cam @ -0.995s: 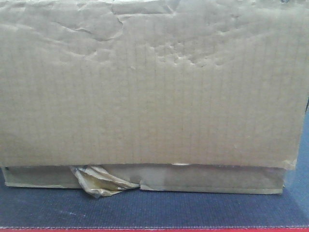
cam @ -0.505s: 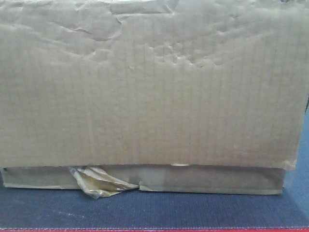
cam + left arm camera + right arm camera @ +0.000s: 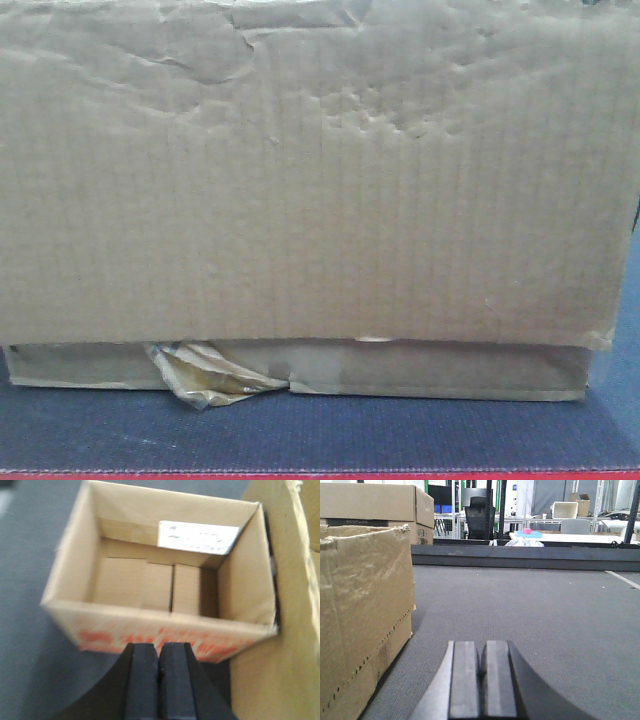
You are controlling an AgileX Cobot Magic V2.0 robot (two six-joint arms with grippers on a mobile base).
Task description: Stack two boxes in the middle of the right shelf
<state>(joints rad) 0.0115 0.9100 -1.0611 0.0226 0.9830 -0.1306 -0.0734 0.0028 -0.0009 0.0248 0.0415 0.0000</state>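
In the front view the large box (image 3: 320, 170), plain brown cardboard with a dented face, fills most of the frame. Under its bottom edge shows the flatter box (image 3: 450, 370), with crumpled glossy tape (image 3: 210, 375) hanging at its front. Both stand on a dark grey mat (image 3: 320, 435). My left gripper (image 3: 160, 647) is shut and empty, just in front of an open-topped carton (image 3: 155, 580) with red print and a white label. My right gripper (image 3: 481, 645) is shut and empty, low over the mat, with a dented cardboard box (image 3: 365, 615) to its left. The shelf is out of view.
A tall cardboard wall (image 3: 280, 630) stands right of the open carton. Behind the dented box sits another closed carton (image 3: 375, 502). A dark rail (image 3: 520, 557) borders the grey mat (image 3: 535, 610) at the far side; an office chair (image 3: 480, 510) and tables lie beyond.
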